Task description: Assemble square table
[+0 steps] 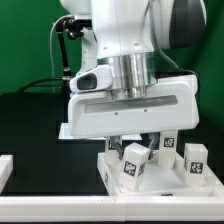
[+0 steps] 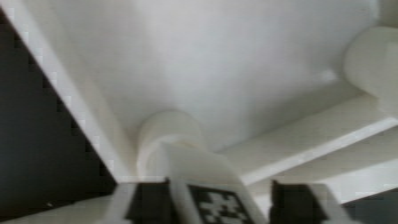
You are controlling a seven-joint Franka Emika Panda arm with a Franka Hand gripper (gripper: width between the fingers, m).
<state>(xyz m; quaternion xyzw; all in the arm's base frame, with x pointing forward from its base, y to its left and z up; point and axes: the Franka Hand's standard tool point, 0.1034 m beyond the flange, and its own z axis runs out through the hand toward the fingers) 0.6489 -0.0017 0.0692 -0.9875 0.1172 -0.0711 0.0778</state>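
The square table slab (image 1: 112, 172) lies at the front, to the exterior view's right, with white tagged legs standing on it: one under my hand (image 1: 133, 166), two behind (image 1: 168, 143), one at the right (image 1: 196, 160). My gripper (image 1: 133, 143) reaches straight down onto the nearest leg. In the wrist view the slab's underside (image 2: 231, 60) fills the picture, with a raised rim and a rounded corner recess. My gripper (image 2: 217, 198) is shut on a tagged leg (image 2: 192, 165), its dark fingers (image 2: 153, 202) pressed to both sides. The leg's lower end sits at the corner recess.
A white border rail end (image 1: 5, 170) lies at the front, at the exterior view's left. Black table surface (image 1: 35, 125) stretches to the left of the slab. A green wall stands behind. The arm's wide white hand (image 1: 130, 105) hides the middle of the scene.
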